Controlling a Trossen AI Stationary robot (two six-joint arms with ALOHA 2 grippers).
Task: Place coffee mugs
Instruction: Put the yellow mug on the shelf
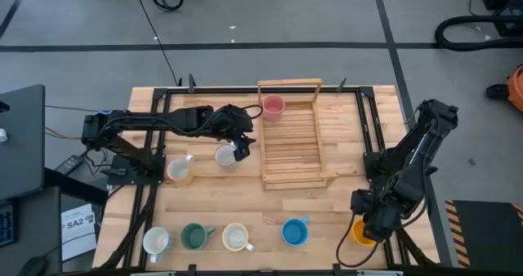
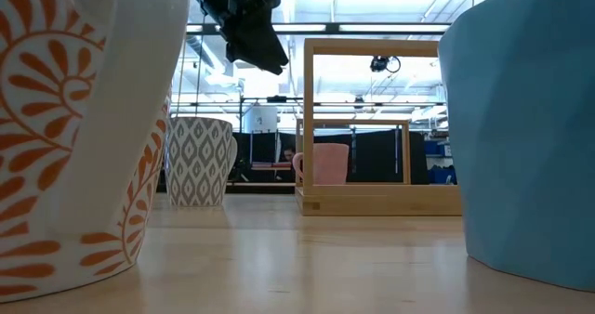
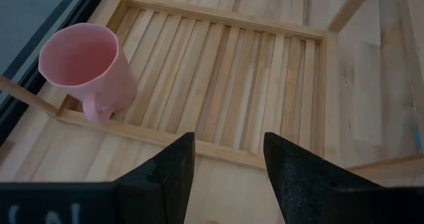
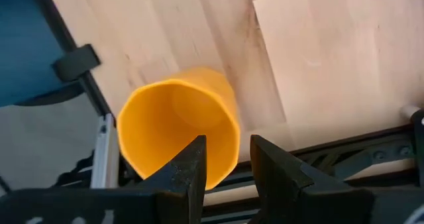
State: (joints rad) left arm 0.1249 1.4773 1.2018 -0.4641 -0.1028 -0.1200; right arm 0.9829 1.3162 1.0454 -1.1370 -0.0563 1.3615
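- Currently, I read the step as between placements: one mug is racked, seven remain on the table.
- Nearest the front edge stand four mugs in a row: a white mug [image 1: 156, 241], a green mug [image 1: 194, 236], a cream mug [image 1: 235, 237] and a blue mug [image 1: 293, 232].
- At the front right corner, the right gripper [image 4: 225, 159] hangs over the orange mug [image 4: 179, 126], both fingers still above the rim. The fingers stand partly apart; they do not pinch the wall.
- Mid-table on the left stand a patterned orange-and-white mug [image 1: 179, 170] and a grey-patterned mug [image 1: 225, 157].
- The left gripper [image 3: 225, 158] hovers above the near rail of the wooden rack [image 3: 278, 71], released and holding nothing.
- Farthest off, the pink mug [image 3: 89, 65] stands upright in a back corner of the rack, handle toward the left gripper's camera.
- My judgement: the next move calls for the left arm to retreat to the grey-patterned mug just beside it, descend with one finger inside the rim, and clench.
- The placement must land on the slats clear of the pink mug.
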